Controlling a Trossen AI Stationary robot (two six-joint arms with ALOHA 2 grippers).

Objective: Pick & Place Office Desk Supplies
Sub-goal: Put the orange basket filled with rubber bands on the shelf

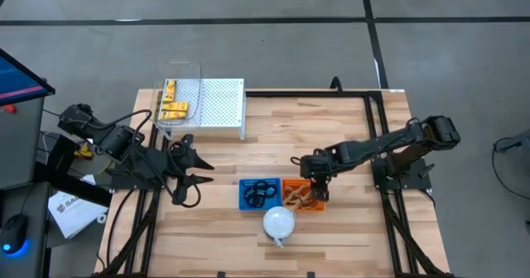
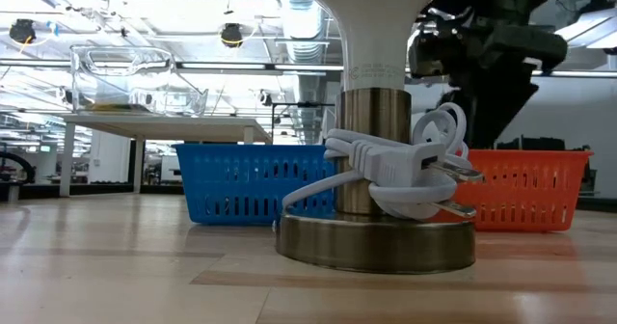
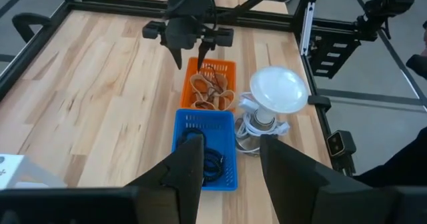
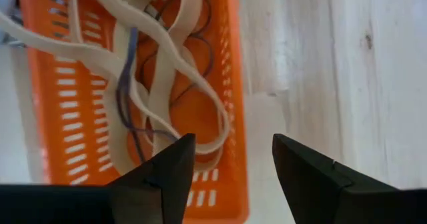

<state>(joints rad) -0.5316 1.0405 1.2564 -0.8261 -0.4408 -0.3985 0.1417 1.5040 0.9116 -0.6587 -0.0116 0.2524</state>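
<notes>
Tan rubber-band loops (image 4: pixel 160 71) lie in a small orange basket (image 1: pixel 302 197). Black rings (image 1: pixel 260 194) lie in a blue basket (image 1: pixel 248 184) beside it. Yellow clips (image 1: pixel 173 104) sit in a clear container (image 1: pixel 184 69) on a white perforated stand (image 1: pixel 217 103) at the table's far side. My right gripper (image 4: pixel 230 161) hangs open over the orange basket's right-hand rim (image 4: pixel 235 117), empty, and also shows in the left wrist view (image 3: pixel 191 53). My left gripper (image 1: pixel 192 172) waits open and empty near the table's left edge, pointing toward the baskets.
A white dome lamp (image 1: pixel 279 222) on a metal base (image 2: pixel 376 242), its white cord and plug (image 2: pixel 400 165) wound round the stem, stands just near of the two baskets. Bare wood (image 1: pixel 364 228) lies to their right and left. A black frame (image 1: pixel 374 117) borders the table.
</notes>
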